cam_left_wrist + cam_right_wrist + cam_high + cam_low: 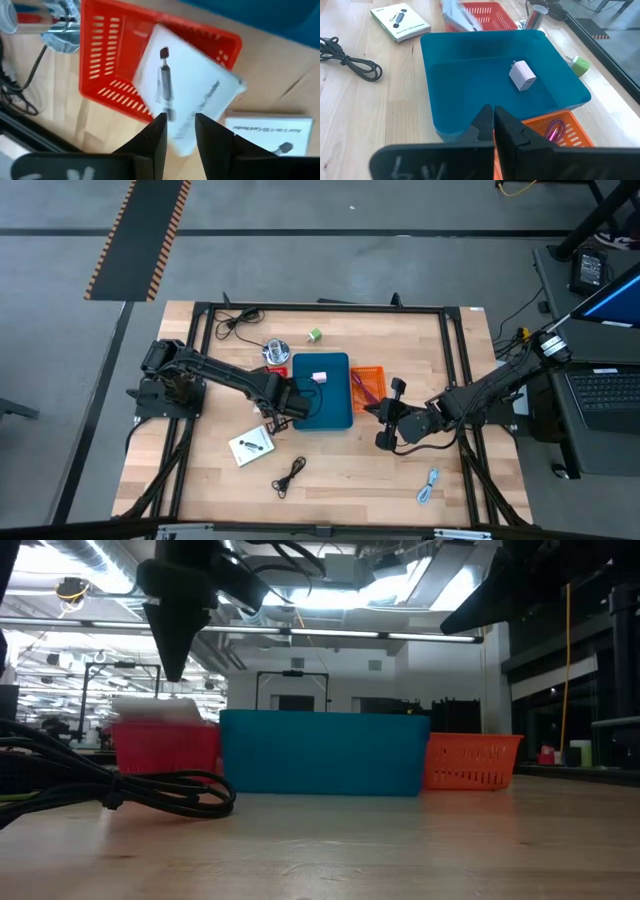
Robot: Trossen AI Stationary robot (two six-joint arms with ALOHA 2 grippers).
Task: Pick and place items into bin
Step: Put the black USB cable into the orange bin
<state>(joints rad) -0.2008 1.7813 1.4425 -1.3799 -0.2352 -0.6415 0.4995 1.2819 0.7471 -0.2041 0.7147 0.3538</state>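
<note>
The left gripper [179, 131] is closing on a white card [187, 95] at one edge above the red basket [102, 60], the card's long axis running away from the fingers toward the teal bin [470, 75]. The right gripper [492, 125], closed and holding nothing, is hovering beside the bin.

Bright, even overhead light; the white card [187, 95] is motion-blurred, and ceiling lights glare in the low view.
</note>
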